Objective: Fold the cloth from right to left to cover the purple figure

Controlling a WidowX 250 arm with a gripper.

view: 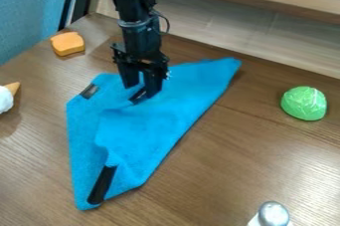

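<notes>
Blue cloth [169,113], folded askew on table [245,155] | gripper [138,90] at its upper part, fingers parted, nothing visibly gripped | risk: fingertips snagging the top layer while lifting could drag the fold open

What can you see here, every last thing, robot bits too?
Cloth: one, blue, partly folded, mid-table
Dark pieces: two visible, black, at the cloth's near end and upper left edge
Bread-shaped block: one, orange, upper left
Rounded lump: one, green, right
Cone-tipped thing: one, white and orange, left edge
Silver-topped object: one, bottom edge
Table: one, brown
Wall: blue, upper left
Arm: one, black, top
Gripper: one, black, at the cloth
</notes>
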